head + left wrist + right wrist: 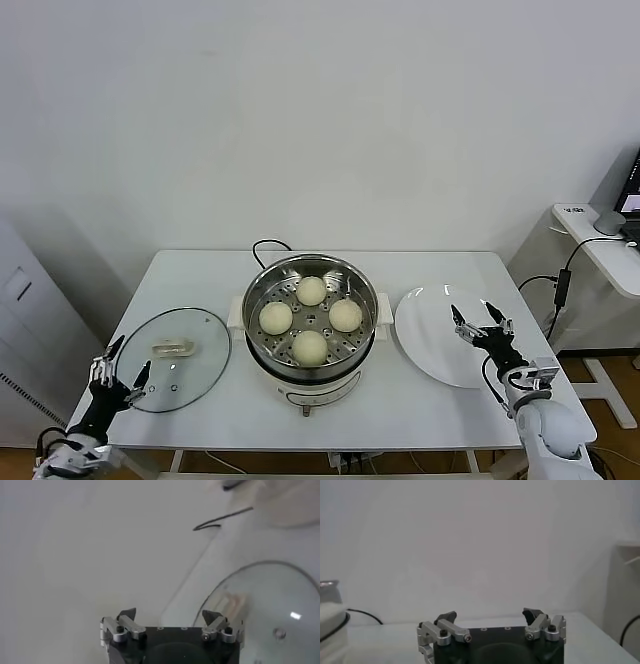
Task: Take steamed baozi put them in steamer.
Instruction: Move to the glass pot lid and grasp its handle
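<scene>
Steel steamer (259, 290) at table (200, 275) centre holds four baozi (311, 290) on its tray. Left gripper (120, 368), open and empty, sits by lid (205, 350); right gripper (482, 319), open and empty, over plate (425, 330).

White table (200, 290) w/ round glass lid (178, 372) lying flat on its left part, cream handle (172, 348) on top. Flat white plate (432, 340) on right part. Black cable (268, 246) loops at back edge. Side desk (600, 245) at far right w/ a mouse (608, 222).
</scene>
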Motion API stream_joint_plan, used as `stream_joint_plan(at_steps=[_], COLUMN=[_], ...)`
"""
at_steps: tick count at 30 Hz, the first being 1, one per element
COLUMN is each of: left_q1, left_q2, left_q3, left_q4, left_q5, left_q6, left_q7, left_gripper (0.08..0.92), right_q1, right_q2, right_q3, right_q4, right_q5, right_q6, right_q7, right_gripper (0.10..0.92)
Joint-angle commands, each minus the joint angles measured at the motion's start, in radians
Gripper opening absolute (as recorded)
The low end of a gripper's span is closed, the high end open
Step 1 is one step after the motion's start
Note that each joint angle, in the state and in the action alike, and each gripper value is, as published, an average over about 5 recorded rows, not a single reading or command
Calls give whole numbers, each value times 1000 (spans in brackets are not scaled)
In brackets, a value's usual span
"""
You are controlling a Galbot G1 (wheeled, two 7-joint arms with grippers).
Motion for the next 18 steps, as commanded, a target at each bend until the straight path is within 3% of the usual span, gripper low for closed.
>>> stream_joint_plan(at_steps=[1, 8, 18], left_q1=[-90, -141, -205], left_q2=[-84, -106, -115], left_q3=[-21, -5, 18], left_q4=[135, 164, 222], left_q5=[532, 626, 658], left_q6=[-105, -88, -62], left_q7=[-126, -171, -173], left_gripper=[823, 823, 823], right_q1=[-11, -11, -22], right_q2=[32, 39, 44], right_q3=[20, 21, 26], right_q4=[-27, -37, -37], right_q5=[-31, -35, -38], right_q6=[7, 9, 15], right_q7=[-4, -8, -16], right_gripper=[823, 823, 823])
